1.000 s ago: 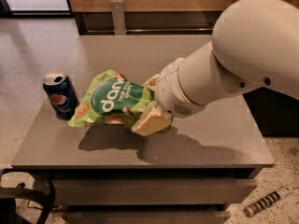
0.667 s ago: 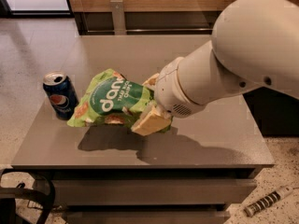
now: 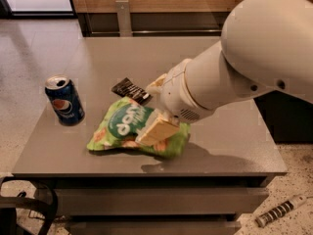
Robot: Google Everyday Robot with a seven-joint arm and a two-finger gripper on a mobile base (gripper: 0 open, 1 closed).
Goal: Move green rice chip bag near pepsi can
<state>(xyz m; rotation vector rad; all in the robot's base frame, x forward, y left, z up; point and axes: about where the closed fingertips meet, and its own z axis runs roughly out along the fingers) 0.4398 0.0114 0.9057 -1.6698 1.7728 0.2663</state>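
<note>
The green rice chip bag [image 3: 124, 129] lies flat on the grey table [image 3: 230, 151], near its front edge. The pepsi can [image 3: 64, 101] stands upright a short way to the bag's left, with a small gap between them. My gripper [image 3: 156, 106] hangs over the bag's right part at the end of the big white arm. It is open. One cream finger [image 3: 155, 129] lies across the bag's right side and the other [image 3: 156, 83] is above the bag's top edge. The bag's right end is partly hidden under the finger.
A small black wrapper with white stripes [image 3: 131, 90] lies just behind the bag, close to the upper finger. The arm's white body [image 3: 244, 72] covers the table's right half. A wood-fronted wall runs behind the table. A striped object [image 3: 279, 212] lies on the floor at the lower right.
The bag has dropped from the gripper's hold onto the table and turned, now lying flat and lower. The black wrapper behind it has come into view. The can has not moved.
</note>
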